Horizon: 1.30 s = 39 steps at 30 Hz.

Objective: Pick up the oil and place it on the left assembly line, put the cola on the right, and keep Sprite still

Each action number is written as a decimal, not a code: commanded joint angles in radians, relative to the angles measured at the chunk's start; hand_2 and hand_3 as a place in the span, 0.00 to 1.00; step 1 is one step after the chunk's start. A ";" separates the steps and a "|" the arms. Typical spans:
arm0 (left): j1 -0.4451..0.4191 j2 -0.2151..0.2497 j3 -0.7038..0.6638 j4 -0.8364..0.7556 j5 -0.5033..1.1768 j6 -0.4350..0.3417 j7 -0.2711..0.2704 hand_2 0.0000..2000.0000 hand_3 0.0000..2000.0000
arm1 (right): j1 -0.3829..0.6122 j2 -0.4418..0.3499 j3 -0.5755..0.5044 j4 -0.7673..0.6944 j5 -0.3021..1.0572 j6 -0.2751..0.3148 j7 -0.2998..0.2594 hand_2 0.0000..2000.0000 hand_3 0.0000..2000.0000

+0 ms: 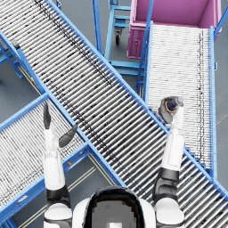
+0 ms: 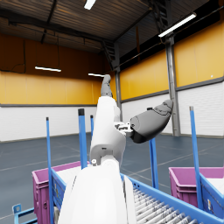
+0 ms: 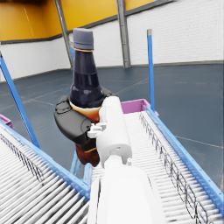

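At three o'clock, over the edge of the right assembly line point(image 1: 187, 58), the right robot hand point(image 1: 164, 115) is gripping the cola point(image 1: 173, 105) upright, seemingly for placement there; the left robot hand point(image 1: 54, 132) is hovering spread, empty.

A warehouse or factory hall: blue-framed roller conveyors point(image 1: 102, 98) cross the head view from eleven to five o'clock, and a pink bin point(image 1: 173, 13) stands at one o'clock. The wrist views show yellow-and-white walls point(image 2: 43, 87), ceiling strip lights point(image 2: 179, 24) and a grey floor point(image 3: 192, 96).
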 commanded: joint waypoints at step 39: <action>0.053 -0.011 -0.141 -0.020 0.000 0.000 0.000 0.00 0.00 | -0.016 0.124 0.193 0.477 0.000 -0.089 0.007 0.00 0.00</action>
